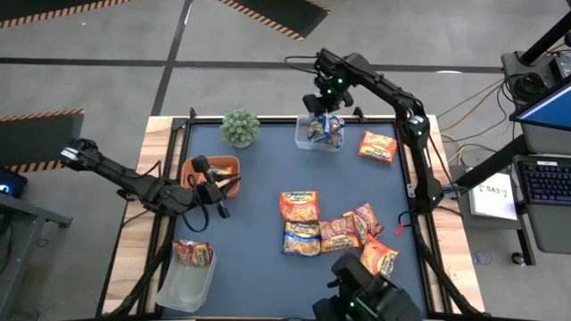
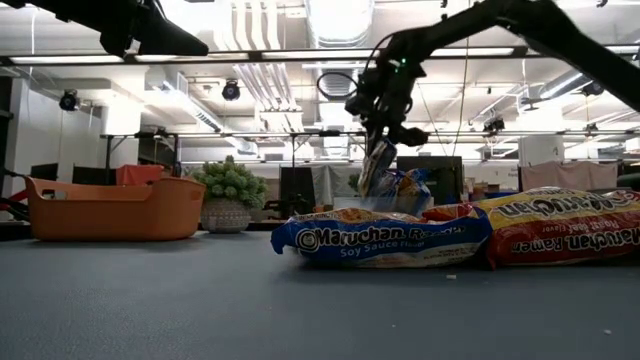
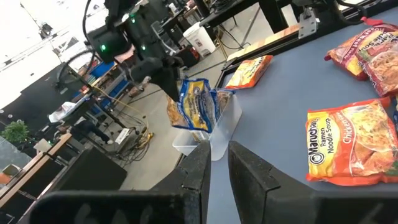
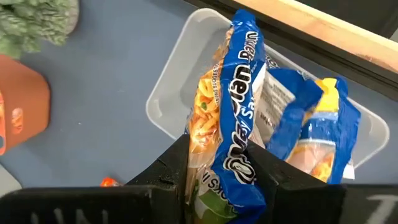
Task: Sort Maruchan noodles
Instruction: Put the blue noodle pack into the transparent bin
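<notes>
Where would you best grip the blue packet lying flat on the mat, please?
Probably from straight above, jaws across the short sides of the blue packet. It lies flat, with an orange packet along one long edge and a red packet crowding one end, so stay toward the freer end.

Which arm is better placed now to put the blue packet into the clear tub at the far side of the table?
The right arm. Its end effector is already shut on the blue packet directly above the clear tub. The left end effector is by the orange tray, far from that tub.
</notes>
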Motion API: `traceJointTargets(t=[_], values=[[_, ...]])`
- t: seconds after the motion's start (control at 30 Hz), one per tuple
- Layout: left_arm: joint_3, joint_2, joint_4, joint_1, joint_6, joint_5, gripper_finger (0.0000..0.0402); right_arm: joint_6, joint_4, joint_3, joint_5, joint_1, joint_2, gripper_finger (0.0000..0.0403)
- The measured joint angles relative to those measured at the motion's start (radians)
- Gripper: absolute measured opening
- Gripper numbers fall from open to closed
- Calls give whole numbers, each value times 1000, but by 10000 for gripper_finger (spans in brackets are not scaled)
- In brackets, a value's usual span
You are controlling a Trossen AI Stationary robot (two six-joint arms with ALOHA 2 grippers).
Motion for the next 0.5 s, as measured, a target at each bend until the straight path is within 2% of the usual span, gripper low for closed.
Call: traceJointTargets(t=[0.17,0.5], values=[[0,0,0,0,0,0,39,-7,-5,0,-40,-7,33,93],[0,0,0,0,0,0,39,-30,10,0,-39,-6,69,94]])
